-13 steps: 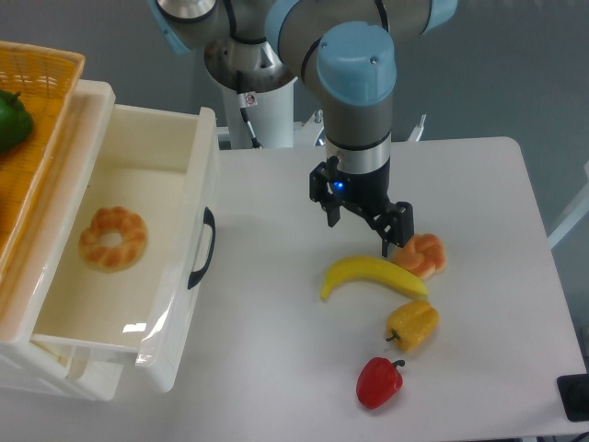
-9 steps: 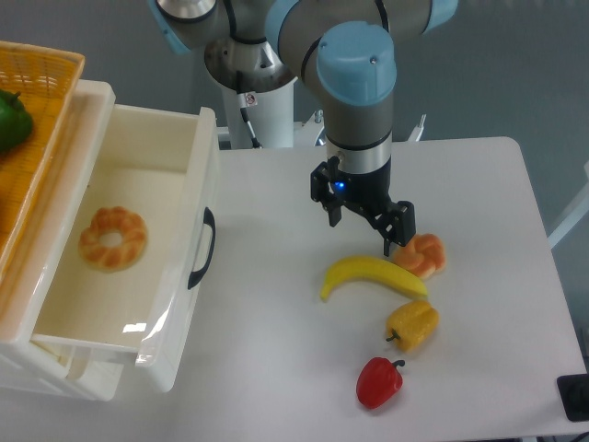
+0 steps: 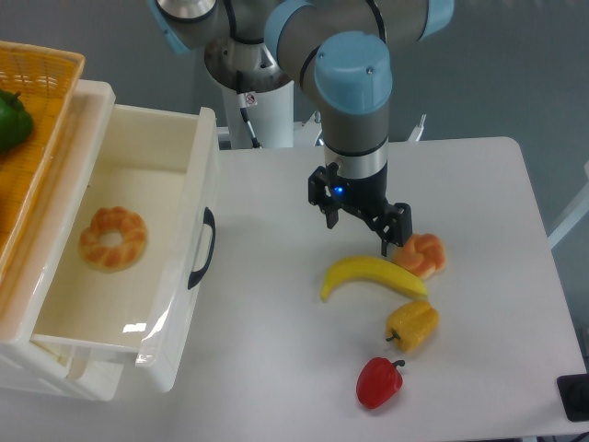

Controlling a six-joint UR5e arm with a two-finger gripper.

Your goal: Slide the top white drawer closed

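Glossy white plastic top white drawer (image 3: 175,276), woven basket (image 3: 41,110).

A white tabletop (image 3: 276,368) with rounded corners stands before a plain grey-blue wall (image 3: 515,64), evenly lit, with grey floor (image 3: 575,166) at right.

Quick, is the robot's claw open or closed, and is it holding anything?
Gripper: open, holding nothing, above the table near the banana.

Single fixed camera, high front view, angled down, table (image 3: 276,368) at mid range
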